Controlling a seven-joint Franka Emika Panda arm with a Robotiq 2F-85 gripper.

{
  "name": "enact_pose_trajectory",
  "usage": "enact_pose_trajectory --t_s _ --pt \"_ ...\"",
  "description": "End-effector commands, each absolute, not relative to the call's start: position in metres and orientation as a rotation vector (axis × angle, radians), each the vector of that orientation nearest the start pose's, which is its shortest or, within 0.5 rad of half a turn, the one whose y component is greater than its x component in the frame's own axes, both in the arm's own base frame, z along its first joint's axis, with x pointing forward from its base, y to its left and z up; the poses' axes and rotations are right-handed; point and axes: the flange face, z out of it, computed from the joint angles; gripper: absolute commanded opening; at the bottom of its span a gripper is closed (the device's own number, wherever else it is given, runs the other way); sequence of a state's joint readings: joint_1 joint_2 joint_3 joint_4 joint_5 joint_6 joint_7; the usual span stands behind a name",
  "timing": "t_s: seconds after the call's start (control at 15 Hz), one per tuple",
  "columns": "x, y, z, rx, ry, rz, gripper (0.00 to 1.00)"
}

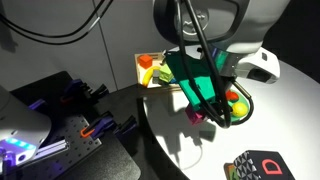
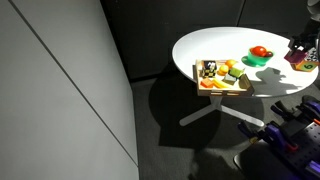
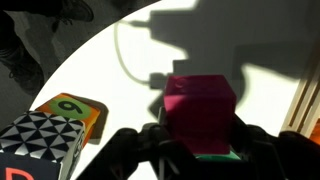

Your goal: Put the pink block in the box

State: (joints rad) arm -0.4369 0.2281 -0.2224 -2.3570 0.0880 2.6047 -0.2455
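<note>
The pink block (image 3: 198, 108) sits between my gripper's (image 3: 198, 148) two dark fingers in the wrist view, and the fingers are shut on its sides. Its shadow falls on the white table beyond it. In both exterior views the block shows as a small magenta patch (image 1: 197, 118) (image 2: 297, 61) under the gripper (image 1: 212, 108) (image 2: 300, 52). The light-wood box (image 1: 139, 68) (image 2: 197, 74) lies on the table some way from the gripper and holds several toy fruits.
A green bowl (image 2: 256, 60) with a red fruit stands between the box and the gripper. A dark block with a red D (image 1: 256, 165) (image 3: 35, 150) and an orange block (image 3: 72, 112) lie nearby. The round white table (image 2: 215, 45) has its edge close by.
</note>
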Motion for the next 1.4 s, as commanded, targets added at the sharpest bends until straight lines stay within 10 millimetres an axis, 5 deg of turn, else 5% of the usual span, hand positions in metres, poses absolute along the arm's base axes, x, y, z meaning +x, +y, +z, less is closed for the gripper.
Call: enact_pose_trajectory --t_s 0.0,0.2,0.27,0.8,1.33 --pt "0.405 -0.318 0.238 -3.065 0.755 -0.034 0.56" --pt "0.405 -0.318 0.238 -3.065 0.755 -0.033 0.56" --pt "0.405 -0.318 0.238 -3.065 0.755 -0.033 0.31" --pt "0.432 -0.287 0.254 -3.102 0.651 -0.152 0.31" --pt "0.48 -0.218 0.277 -3.127 0.439 -0.288 0.31"
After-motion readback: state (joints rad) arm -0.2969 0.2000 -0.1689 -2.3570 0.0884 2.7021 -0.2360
